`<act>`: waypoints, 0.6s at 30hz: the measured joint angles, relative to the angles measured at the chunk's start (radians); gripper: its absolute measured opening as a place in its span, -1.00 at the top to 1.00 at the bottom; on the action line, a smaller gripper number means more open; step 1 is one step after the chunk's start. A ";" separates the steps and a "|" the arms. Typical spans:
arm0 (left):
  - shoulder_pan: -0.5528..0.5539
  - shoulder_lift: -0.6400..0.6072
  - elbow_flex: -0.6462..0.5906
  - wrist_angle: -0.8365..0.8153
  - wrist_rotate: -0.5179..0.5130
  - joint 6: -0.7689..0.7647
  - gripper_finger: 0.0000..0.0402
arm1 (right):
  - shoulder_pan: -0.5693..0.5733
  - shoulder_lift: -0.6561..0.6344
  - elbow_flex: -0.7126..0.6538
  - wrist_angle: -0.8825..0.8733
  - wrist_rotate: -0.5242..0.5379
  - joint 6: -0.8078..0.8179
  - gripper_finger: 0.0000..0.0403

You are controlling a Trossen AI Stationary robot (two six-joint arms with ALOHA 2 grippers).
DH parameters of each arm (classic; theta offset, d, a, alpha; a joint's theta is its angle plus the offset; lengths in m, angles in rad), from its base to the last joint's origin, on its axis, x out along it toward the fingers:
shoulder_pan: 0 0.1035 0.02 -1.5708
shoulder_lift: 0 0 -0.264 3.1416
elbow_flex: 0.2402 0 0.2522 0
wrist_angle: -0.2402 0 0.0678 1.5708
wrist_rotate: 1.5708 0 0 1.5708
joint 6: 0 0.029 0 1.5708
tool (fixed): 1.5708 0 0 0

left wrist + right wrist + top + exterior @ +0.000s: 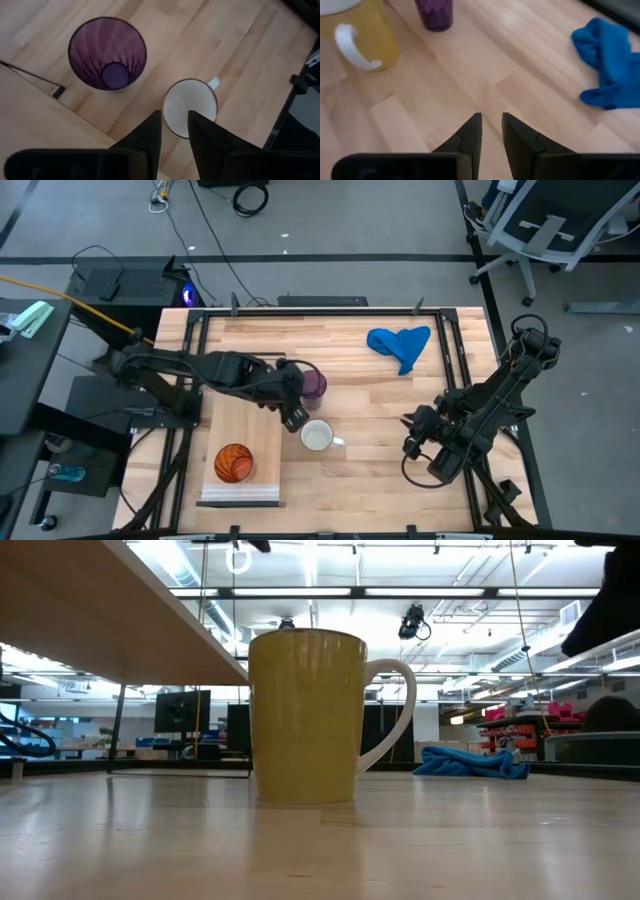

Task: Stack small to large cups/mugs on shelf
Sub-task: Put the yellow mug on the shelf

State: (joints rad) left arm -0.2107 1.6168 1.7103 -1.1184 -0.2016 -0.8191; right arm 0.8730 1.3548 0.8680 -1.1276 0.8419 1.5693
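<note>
The purple tumbler (314, 383) (107, 52) stands upright on the table beside the shelf (240, 430), a raised pale board that also shows in the low view (100, 610). The mug (317, 437) (305, 715), yellow outside and white inside, stands on the table near the shelf's right edge, its handle toward the right. The orange-red cup (233, 463) stands on the shelf's near end. My left gripper (293, 416) (175, 125) hovers above the mug's rim, pointing down, its fingers a little apart and holding nothing. My right gripper (414, 436) (491, 120) waits at the table's right, fingers nearly together, empty.
A crumpled blue cloth (400, 345) (607, 65) lies at the far right of the table. Dark metal rails (450, 350) run along the table's sides and far edge. Bare tabletop (370, 410) lies between the mug and my right arm.
</note>
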 joint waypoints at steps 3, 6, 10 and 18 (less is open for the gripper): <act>0.007 0.003 0.000 -0.002 0.004 -0.010 0.49 | 0.000 -0.008 0.000 -0.039 0.026 0.002 0.59; 0.007 0.002 0.000 -0.002 0.004 -0.038 0.49 | 0.000 -0.058 0.000 -0.056 0.074 0.001 0.59; 0.004 0.002 0.000 -0.001 0.005 -0.065 0.49 | 0.000 -0.183 -0.011 -0.055 0.162 -0.047 0.59; 0.004 0.017 0.000 0.008 0.004 -0.088 0.51 | 0.000 -0.569 -0.241 0.111 0.291 -0.183 0.59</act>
State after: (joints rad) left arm -0.2066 1.6342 1.7108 -1.1103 -0.1974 -0.9066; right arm 0.8732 0.7862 0.6268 -1.0167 1.1333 1.3864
